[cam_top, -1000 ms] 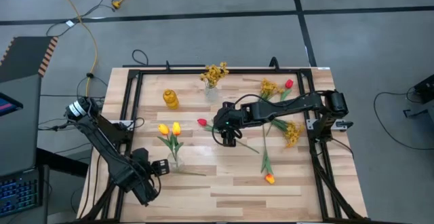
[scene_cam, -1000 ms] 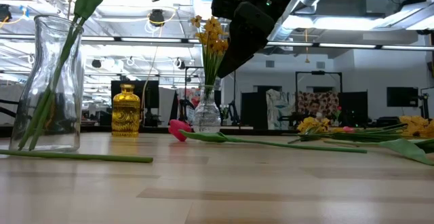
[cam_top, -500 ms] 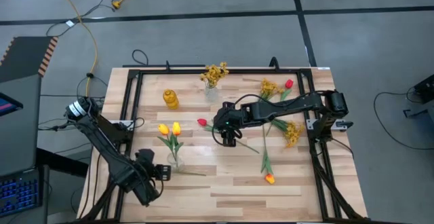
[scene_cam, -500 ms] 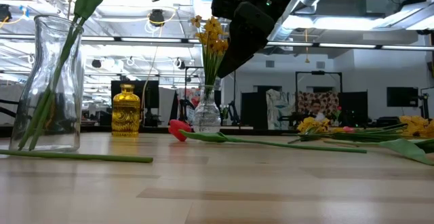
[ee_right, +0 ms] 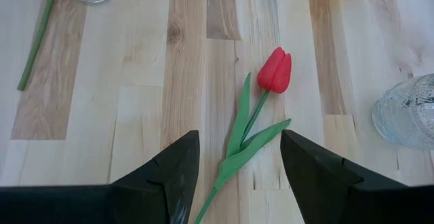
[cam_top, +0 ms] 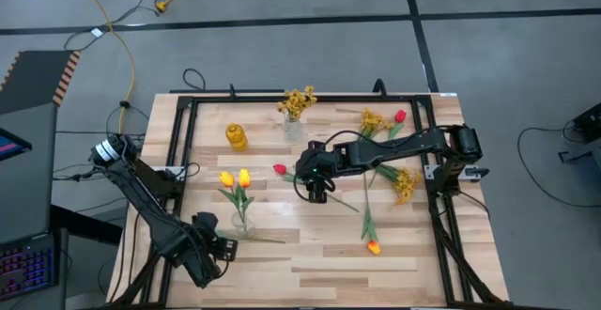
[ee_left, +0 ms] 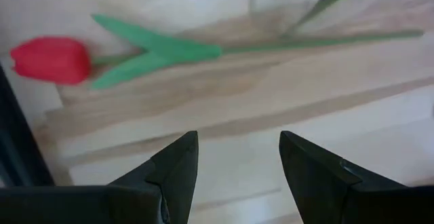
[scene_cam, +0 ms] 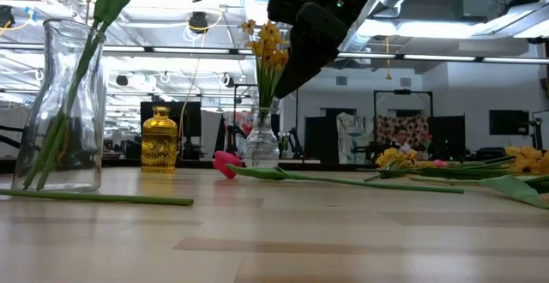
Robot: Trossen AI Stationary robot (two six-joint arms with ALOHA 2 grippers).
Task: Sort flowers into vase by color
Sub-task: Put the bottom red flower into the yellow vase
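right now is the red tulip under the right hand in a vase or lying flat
Lying flat. The red tulip rests on the bare table, stem and leaves against the wood, just ahead of the open right hand.

You get bright, even overhead light with soft shadows; ceiling lamps (scene_cam: 199, 19) glare at the low view's top, and the left wrist view's red tulip (ee_left: 51, 60) looks blurred.

On the wooden desk (cam_top: 310, 263), the right end effector (cam_top: 316, 193) hovers over the stem of a red tulip (cam_top: 280, 170), while the left end effector (cam_top: 225, 246) sits just beside a glass vase (cam_top: 242, 224) holding two yellow-orange tulips (cam_top: 235, 178).
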